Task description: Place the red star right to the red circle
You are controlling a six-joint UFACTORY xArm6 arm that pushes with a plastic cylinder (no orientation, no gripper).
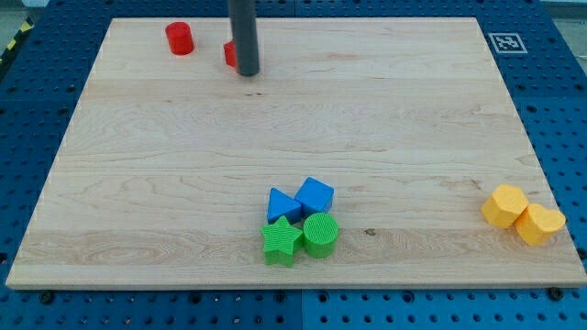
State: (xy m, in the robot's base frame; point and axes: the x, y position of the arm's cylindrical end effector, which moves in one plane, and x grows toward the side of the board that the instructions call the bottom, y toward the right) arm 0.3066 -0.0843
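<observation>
Sat far left, red star [229,53], right of red circle [180,38], half hidden behind my tip [248,71]. No jaws, only rod. Probably light, rigid, slippery; best nudged on a flat side.

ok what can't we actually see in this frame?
- Red star: camera view, mostly hidden behind the rod; only a red sliver shows at the rod's left, so its shape cannot be confirmed.
- My tip: whether it touches that red block cannot be told.
- Rod's upper part: cut off by the view's top edge.
- Two yellow blocks: exact shapes unclear.
- Red circle: fully visible.
</observation>
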